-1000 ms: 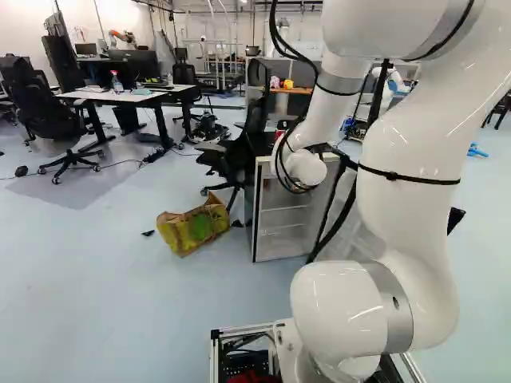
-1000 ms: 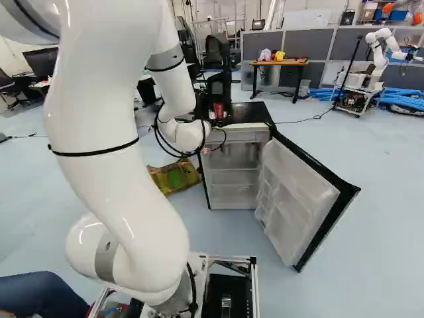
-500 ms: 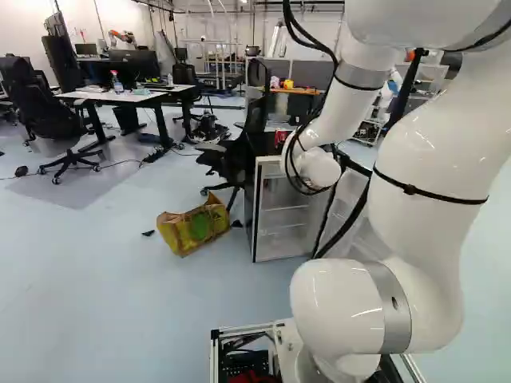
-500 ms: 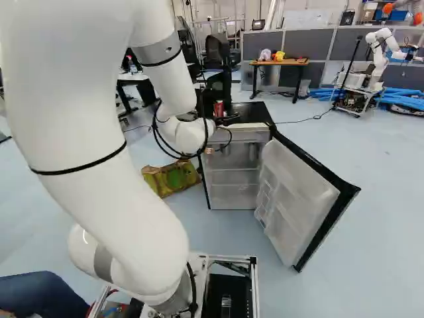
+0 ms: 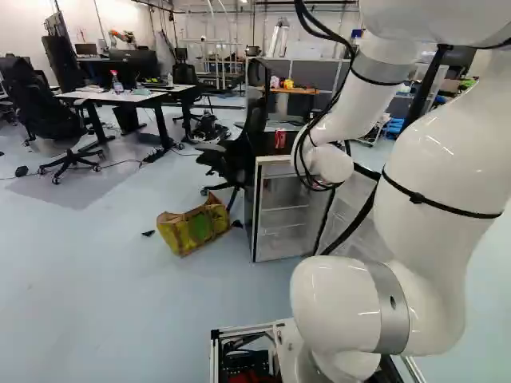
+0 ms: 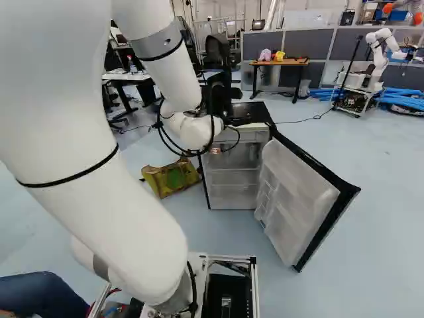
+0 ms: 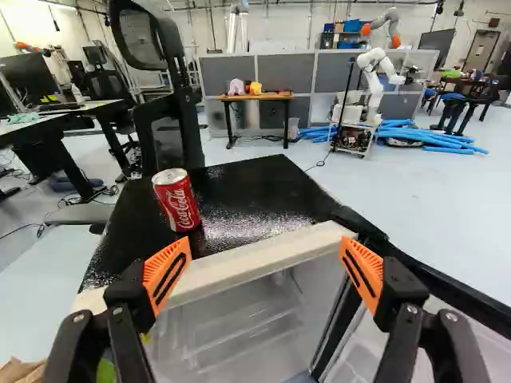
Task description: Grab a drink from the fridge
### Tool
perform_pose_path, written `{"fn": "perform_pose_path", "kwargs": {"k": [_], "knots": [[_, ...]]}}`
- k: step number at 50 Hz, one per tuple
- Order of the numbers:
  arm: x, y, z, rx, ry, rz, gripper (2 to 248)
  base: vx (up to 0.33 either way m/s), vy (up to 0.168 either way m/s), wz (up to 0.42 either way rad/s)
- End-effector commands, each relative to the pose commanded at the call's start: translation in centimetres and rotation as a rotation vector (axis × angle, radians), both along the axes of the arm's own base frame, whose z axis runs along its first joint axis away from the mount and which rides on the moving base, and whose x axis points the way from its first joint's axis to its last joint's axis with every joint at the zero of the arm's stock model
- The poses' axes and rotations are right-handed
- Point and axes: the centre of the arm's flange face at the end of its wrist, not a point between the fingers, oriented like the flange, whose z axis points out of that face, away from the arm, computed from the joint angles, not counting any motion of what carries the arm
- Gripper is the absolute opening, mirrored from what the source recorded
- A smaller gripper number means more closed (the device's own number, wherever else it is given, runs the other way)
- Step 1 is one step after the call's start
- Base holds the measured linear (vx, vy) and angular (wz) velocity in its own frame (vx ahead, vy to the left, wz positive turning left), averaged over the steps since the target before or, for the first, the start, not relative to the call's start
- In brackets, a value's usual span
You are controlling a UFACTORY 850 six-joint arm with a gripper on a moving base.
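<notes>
Pale blue floor [image 5: 120, 303] runs through an open lab. Nearest, a white robot arm [image 5: 423, 191] rises from a base and reaches forward, bent at the elbow. Its black gripper [image 7: 266, 243] has two fingers spread wide, orange pads [image 7: 167, 275] facing each other with nothing between them. They point at the upper front edge of a small fridge [image 7: 255, 191], whose door [image 6: 298, 192] stands open to one side. A yellow-green bag [image 5: 194, 229] lies on the floor by the fridge's other side.

On the black fridge top, not inside, stands a red drink can [image 7: 176, 201], upright, ahead of the finger farther from the door. Whether it awaits grasping or is already out as wanted is unclear. If it is the target, the gripper should probably shift away from the door until the can is centred between the pads, then ease forward level, keeping clear of the front edge. Closing gently at mid-height should avoid denting or tipping it; lifting straight up before backing away would be safest.

Just beyond is a black chair [image 7: 169, 120], so overshooting risks a knock. Farther off are a wooden desk [image 7: 255, 96], grey partitions [image 7: 335, 73] and another robot [image 6: 379, 56].
</notes>
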Motion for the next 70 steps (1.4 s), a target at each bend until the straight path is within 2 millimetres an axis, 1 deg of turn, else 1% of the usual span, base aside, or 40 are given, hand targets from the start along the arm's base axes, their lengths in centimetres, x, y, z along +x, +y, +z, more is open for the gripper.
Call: {"fn": "perform_pose_path", "kwargs": {"k": [18, 33, 70], "knots": [[0.2, -2.6, 1.8, -0.012, -0.039, -0.056, 247, 0.0, 0.0, 0.0], [0.2, -4.8, 2.7, 0.004, -0.01, -0.106, 247, 0.0, 0.0, 0.0], [-1.5, -9.8, 4.6, 0.071, 0.121, -0.218, 247, 0.0, 0.0, 0.0]]}}
